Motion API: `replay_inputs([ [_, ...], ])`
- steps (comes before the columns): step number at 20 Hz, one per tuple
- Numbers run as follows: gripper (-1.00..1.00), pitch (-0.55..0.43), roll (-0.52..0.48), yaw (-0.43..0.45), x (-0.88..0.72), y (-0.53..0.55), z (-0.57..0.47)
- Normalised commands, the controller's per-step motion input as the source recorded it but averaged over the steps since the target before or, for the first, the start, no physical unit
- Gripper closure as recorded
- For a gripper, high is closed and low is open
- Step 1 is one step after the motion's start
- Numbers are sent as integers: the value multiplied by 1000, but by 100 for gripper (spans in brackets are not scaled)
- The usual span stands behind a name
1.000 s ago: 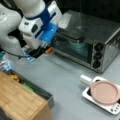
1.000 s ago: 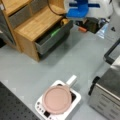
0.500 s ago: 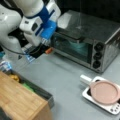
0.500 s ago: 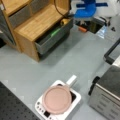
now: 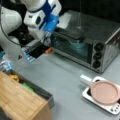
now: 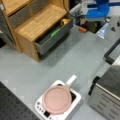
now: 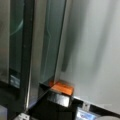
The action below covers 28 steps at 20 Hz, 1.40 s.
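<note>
My gripper [image 5: 46,40] hangs from the white and blue arm at the left end of the toaster oven [image 5: 100,32], close to the top corner of its glass door [image 5: 72,48]. In the wrist view the door glass [image 7: 53,37] runs edge-on up the left side. A small orange object [image 5: 49,50] lies on the grey table just below the gripper; it also shows in a front view [image 6: 82,29] and in the wrist view [image 7: 62,87]. The fingertips show spread apart at the bottom edge of the wrist view. In a front view the blue arm [image 6: 98,8] covers them.
A wooden cabinet [image 6: 37,22] has an open drawer [image 6: 52,41] holding a yellow item [image 6: 65,22] and a green item [image 6: 55,32]. A pink pan [image 5: 105,92] sits on a white base [image 5: 112,108] in front of the oven. Blue clutter [image 5: 6,66] lies at a front view's left.
The arm has shifted slightly up and toward the oven's left end. The orange object, pan and drawer have not moved.
</note>
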Motion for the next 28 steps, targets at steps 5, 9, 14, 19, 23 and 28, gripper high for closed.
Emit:
replay_inputs([
  [5, -100, -92, 98, -141, -53, 368, -85],
  [9, -100, -74, 104, -145, -19, 380, -50],
  [14, -100, -49, 83, -158, 41, 415, -46],
  [19, -100, -23, 70, -137, 95, 429, -44],
  [23, -100, -8, 87, -106, 117, 317, -17],
  [28, -100, 19, 123, -89, 112, 152, -6],
])
